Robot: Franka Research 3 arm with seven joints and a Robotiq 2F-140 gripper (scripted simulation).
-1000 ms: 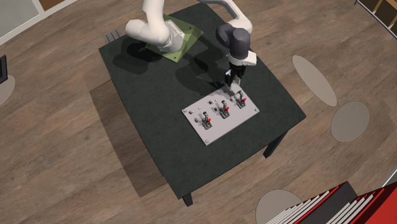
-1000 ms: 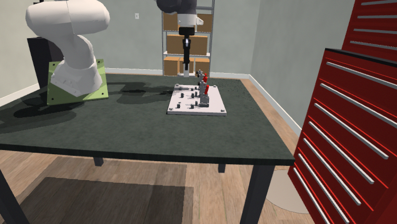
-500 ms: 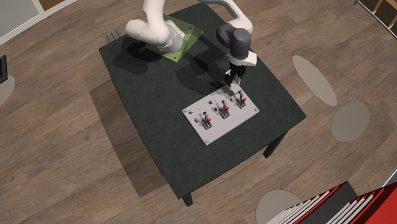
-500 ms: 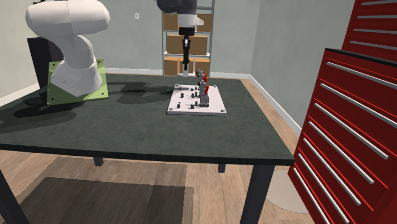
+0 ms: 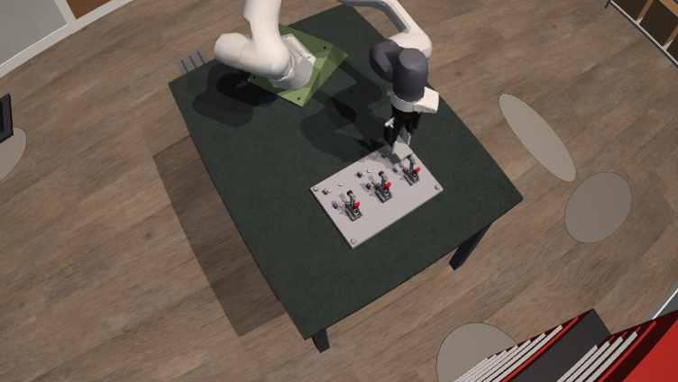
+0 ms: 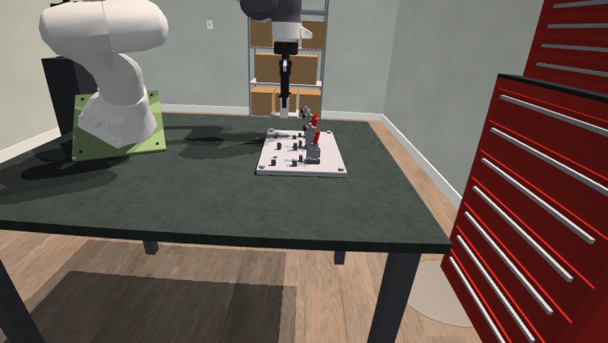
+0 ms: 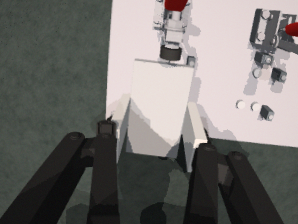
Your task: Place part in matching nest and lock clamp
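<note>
Evidently you had the gripper (image 5: 399,137) (image 6: 284,106) (image 7: 157,111) clamped on the part's (image 5: 398,150) (image 6: 289,116) (image 7: 161,102) sides, likely keeping its underside free for the pads.

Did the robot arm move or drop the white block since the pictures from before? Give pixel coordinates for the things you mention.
No, I can't see any change. The fingers (image 5: 399,140) (image 6: 284,110) are still holding the white block (image 5: 400,154) (image 6: 292,115) (image 7: 161,90) above the edge of the pale board (image 5: 394,204) (image 6: 331,149) (image 7: 220,30). The board and its red handles stayed put too.
</note>
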